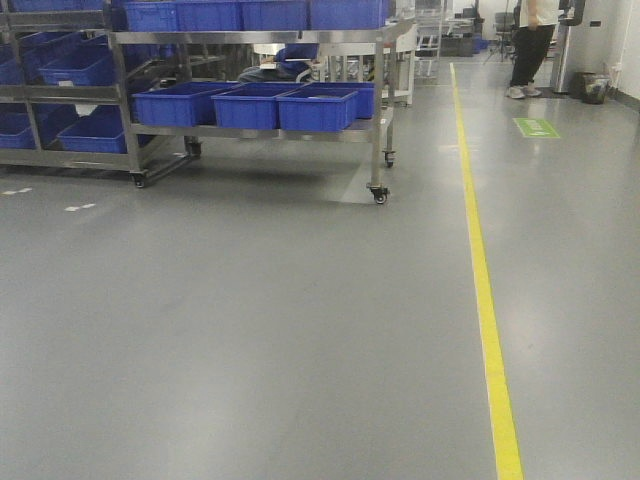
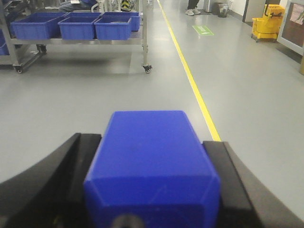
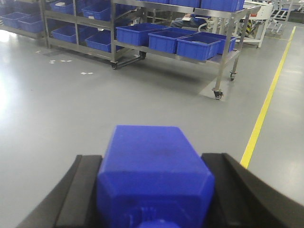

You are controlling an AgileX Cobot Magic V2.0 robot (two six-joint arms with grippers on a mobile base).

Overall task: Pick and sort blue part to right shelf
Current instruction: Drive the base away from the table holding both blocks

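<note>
Left jaws clamp blue part point(image 2: 152, 161) | right jaws clamp second blue part point(image 3: 154, 173) | knobs point(image 3: 154, 223) cut off

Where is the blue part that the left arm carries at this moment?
In the left wrist view, the blue part sits bottom centre, clamped between the black fingers of the left pincer, over the grey floor; the shelf stands far ahead, upper left.

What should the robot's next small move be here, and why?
Probably roll the base forward toward the stainless-steel rack with open blue plastic bins: the left tool and right tool each already clamp a small solid-blue plastic block, but open grey floor lies before the rack.
</note>
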